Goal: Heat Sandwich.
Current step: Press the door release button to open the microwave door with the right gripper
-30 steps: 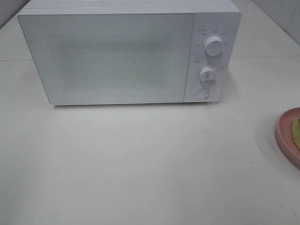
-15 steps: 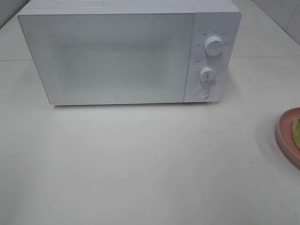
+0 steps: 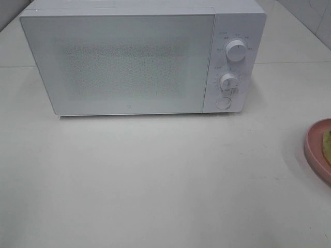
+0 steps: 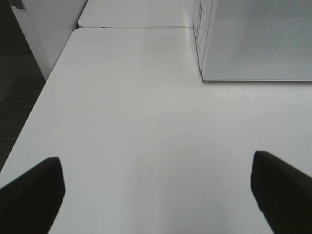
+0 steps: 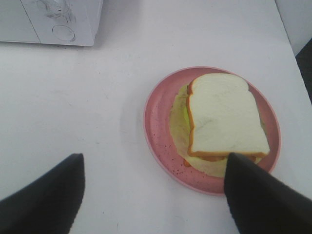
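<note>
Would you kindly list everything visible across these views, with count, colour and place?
white box-shaped microwave oven: one, white, back of the table, door shut.
round control dials: two, white, microwave's right panel, above a round button.
round pink plate: one, pink, on the table, right of the microwave.
square white-bread sandwich: one, white with tan crust and pale yellow-green filling, on the plate.
white table: one, white, under everything.
left claw: one, black, open over bare table.
right claw: one, black, open, near the plate.
</note>
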Motion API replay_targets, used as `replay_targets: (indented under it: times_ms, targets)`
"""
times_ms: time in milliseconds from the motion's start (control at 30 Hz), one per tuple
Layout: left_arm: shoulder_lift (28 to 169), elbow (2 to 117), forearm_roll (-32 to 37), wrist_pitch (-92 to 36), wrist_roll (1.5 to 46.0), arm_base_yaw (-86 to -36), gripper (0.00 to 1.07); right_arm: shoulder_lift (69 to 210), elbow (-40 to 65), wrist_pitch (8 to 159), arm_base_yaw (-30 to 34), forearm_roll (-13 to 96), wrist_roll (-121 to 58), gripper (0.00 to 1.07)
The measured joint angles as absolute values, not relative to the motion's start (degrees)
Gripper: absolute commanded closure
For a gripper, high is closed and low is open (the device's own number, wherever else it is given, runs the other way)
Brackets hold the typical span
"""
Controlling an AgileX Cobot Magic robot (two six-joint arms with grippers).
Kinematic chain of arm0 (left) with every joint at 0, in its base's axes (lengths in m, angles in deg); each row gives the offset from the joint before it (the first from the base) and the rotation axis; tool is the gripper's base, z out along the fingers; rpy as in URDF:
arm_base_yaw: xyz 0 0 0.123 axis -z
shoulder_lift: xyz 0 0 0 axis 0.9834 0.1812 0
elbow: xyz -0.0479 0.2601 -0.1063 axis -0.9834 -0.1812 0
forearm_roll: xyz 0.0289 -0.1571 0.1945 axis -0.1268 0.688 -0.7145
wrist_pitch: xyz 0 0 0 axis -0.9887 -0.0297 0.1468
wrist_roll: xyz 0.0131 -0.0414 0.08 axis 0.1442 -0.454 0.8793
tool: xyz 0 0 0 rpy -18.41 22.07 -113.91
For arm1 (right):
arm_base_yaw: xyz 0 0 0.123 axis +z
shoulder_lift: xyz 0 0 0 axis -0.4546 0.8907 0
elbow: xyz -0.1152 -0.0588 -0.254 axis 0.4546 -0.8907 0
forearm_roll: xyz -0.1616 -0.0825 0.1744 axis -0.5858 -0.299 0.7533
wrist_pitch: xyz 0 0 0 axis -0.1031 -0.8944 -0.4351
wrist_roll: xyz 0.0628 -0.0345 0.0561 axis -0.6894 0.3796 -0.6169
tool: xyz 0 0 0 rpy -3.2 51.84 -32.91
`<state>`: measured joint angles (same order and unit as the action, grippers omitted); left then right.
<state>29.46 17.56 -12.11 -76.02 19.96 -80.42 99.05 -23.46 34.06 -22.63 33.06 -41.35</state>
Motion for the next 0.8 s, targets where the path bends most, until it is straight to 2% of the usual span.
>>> replay_targets:
  times_ms: [800]
  targets:
    - [29.46,17.56,-12.11,-76.02,19.96,-80.42,0.09,115.96,-23.46,53.83,-22.63,33.06,-41.35,0.31]
